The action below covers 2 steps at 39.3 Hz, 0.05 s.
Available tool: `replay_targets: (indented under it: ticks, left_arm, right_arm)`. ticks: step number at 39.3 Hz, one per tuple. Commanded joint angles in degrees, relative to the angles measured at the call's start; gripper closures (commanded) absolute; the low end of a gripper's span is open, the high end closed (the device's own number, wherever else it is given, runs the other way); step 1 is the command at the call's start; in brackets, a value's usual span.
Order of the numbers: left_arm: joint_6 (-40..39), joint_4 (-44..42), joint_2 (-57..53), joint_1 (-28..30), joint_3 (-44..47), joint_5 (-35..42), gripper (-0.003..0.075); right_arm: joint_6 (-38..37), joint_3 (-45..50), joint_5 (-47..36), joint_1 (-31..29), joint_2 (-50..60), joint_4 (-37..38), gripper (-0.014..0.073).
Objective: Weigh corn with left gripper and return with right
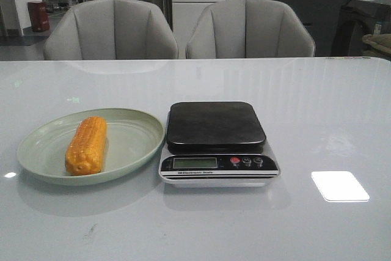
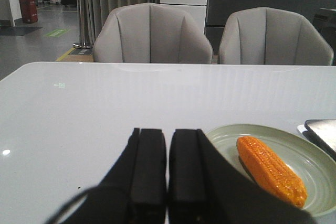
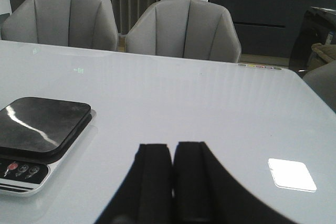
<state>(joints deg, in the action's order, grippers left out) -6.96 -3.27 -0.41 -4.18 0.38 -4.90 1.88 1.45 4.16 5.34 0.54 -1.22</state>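
Corn [image 1: 86, 145] on plate [image 1: 131, 145], scale [image 1: 215, 142] beside, touching

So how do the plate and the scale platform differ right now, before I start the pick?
The pale green plate is round with a raised rim; the black scale platform is square with rounded corners and flat. The plate holds the corn lying on its side; the platform carries nothing. The plate sits left of the scale, its rim right beside it. Both rest on the white table.
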Motion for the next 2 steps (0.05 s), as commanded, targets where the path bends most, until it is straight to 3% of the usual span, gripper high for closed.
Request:
replay_targets:
  ticks: [1, 2]
  left_arm:
    - [-0.4, 0.0, -1.1, -0.5, 1.7, 4.6, 0.0596]
    - [-0.4, 0.0, -1.1, -0.5, 1.7, 4.6, 0.0596]
  right_arm:
    - [0.1, 0.6, -5.0, -0.3, 1.1, 0.6, 0.0452]
    - [0.1, 0.6, -5.0, -0.3, 1.1, 0.6, 0.0452]
